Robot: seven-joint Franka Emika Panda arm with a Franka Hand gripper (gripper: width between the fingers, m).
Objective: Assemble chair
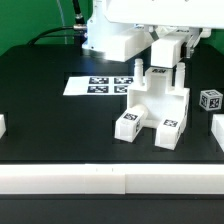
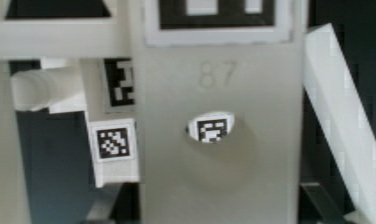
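One end effector (image 1: 167, 60) hangs over the half-built chair (image 1: 155, 108) at mid tabletop (image 1: 50, 125), jaws narrow and apparently clamped on a white part (image 1: 160, 78) still held in the air. Behind, toward the exterior view's left, lies the marker board (image 1: 100, 85); a loose tagged cube (image 1: 210, 100) sits to the right. To seat the part well, keep it plumb, press straight down, and release only once it is home.

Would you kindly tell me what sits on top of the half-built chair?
Two white pegs stand on the chair; the part gripped by the hand is still in the air.
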